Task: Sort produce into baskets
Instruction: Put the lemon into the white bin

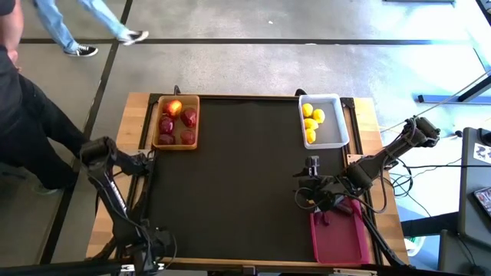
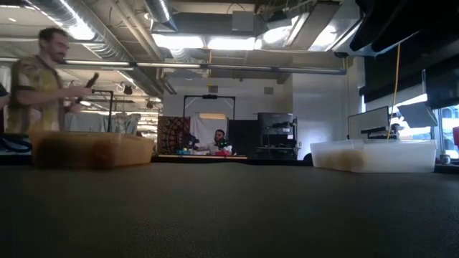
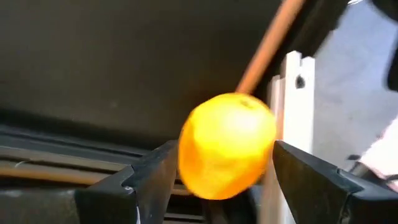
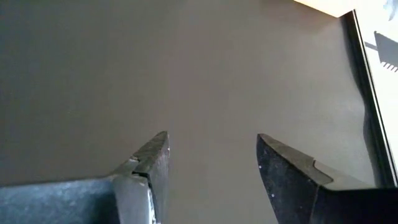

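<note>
My left gripper (image 1: 147, 162) is at the table's left edge, just near of the tan wooden basket (image 1: 176, 121). It is shut on a yellow-orange fruit (image 3: 227, 146), which the gripper hides in the high view. The tan basket holds several dark red round fruits (image 1: 166, 125) and one bright orange fruit (image 1: 174, 107). The white basket (image 1: 335, 136) at the far right holds yellow fruits (image 1: 311, 115). My right gripper (image 1: 305, 186) is open and empty (image 4: 211, 155) over the dark mat, just beyond the magenta basket (image 1: 339, 234). Thin purple-red pieces are in view in the magenta basket. My left gripper pinches the yellow-orange fruit between its two fingers, one finger (image 3: 152, 177) on each of the fruit's opposite sides (image 3: 186, 155). The fruit stands a little forward of the fingertips. I cannot tell whether it rests on anything.
The dark mat (image 1: 245, 176) covers most of the table, with a wooden rim (image 1: 138, 115) around it. A person (image 1: 31, 130) stands by the table's left side, and another person's legs (image 1: 77, 31) are farther back. In the low view, the tan basket (image 2: 90, 150) is left and the white one (image 2: 373, 154) right.
</note>
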You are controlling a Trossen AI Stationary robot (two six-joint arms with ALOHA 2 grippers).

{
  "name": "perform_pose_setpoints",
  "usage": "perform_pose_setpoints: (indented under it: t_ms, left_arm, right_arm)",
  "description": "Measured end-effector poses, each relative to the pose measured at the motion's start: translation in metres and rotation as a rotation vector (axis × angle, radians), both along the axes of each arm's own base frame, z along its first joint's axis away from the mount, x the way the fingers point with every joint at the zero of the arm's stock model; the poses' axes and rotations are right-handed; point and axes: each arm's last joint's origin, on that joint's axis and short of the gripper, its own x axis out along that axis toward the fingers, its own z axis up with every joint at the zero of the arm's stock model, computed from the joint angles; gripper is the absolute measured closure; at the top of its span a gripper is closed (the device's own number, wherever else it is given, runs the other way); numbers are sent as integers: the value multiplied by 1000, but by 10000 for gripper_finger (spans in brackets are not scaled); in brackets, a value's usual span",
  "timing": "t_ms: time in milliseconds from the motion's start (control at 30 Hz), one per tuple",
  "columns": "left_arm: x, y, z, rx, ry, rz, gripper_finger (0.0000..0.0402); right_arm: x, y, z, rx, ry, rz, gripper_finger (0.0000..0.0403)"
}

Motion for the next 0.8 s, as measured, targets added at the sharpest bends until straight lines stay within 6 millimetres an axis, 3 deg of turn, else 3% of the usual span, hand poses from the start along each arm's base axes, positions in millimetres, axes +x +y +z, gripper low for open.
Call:
perform_pose_setpoints:
  t_ms: [800]
  left_arm:
    - [-11,-5,-20,28,-43,-75,144]
  right_arm:
    - [0,1,0,18,9,8,203]
